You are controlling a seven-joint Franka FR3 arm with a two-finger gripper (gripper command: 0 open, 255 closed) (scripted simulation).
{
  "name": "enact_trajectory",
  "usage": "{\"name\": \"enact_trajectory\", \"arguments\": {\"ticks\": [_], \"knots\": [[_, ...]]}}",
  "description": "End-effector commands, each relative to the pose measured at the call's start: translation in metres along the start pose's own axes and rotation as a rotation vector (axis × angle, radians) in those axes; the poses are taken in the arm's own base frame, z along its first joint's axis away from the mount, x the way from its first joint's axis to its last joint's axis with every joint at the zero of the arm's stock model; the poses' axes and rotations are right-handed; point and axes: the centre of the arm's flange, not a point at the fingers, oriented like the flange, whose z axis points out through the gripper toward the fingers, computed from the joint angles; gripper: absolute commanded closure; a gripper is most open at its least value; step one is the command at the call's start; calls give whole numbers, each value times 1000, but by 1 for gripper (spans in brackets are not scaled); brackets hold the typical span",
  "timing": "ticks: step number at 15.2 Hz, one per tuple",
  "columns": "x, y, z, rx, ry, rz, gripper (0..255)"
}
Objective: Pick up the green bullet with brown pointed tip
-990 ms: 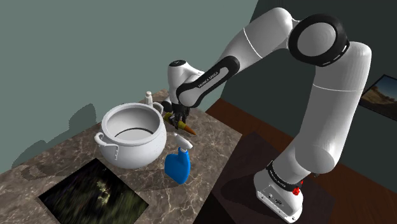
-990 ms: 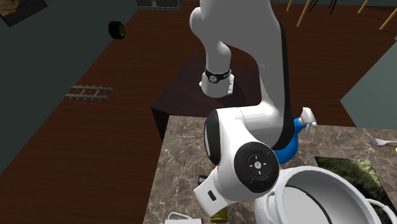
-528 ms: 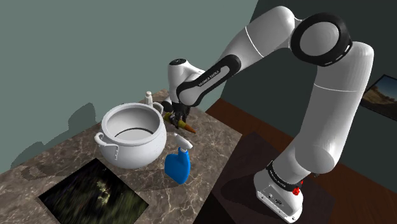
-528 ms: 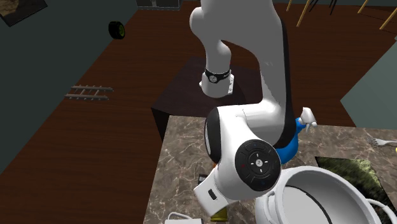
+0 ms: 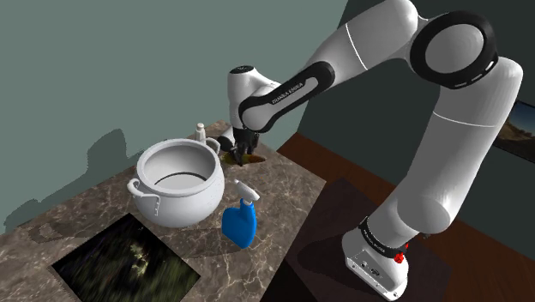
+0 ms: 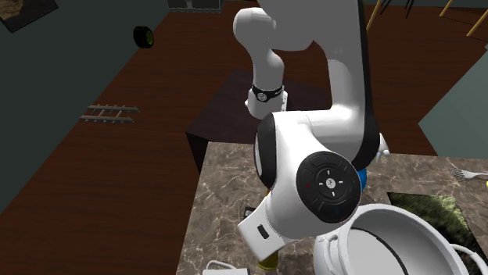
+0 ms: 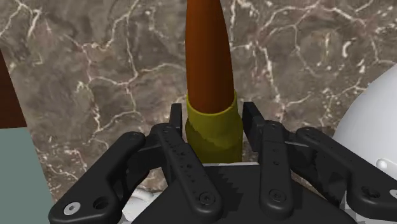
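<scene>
As the claw (image 7: pixel 213 121) clasps the bullet (image 7: pixel 205 63), pot (image 5: pixel 184 202) at shoulder-view eight o'clock, lifting is in hand: rise straight

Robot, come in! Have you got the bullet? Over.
Gripper shut on the green bullet, brown tip pointing out ahead. White pot close beside it. Blue spray bottle stands apart.
</scene>
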Motion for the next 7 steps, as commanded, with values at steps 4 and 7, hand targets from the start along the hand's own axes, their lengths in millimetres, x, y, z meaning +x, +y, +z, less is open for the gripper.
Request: {"name": "enact_trajectory", "arguments": {"ticks": [4, 7], "knots": [[-4, 3, -26, 0, 0, 0, 255], [-5, 4, -32, 0, 0, 0, 255]]}}
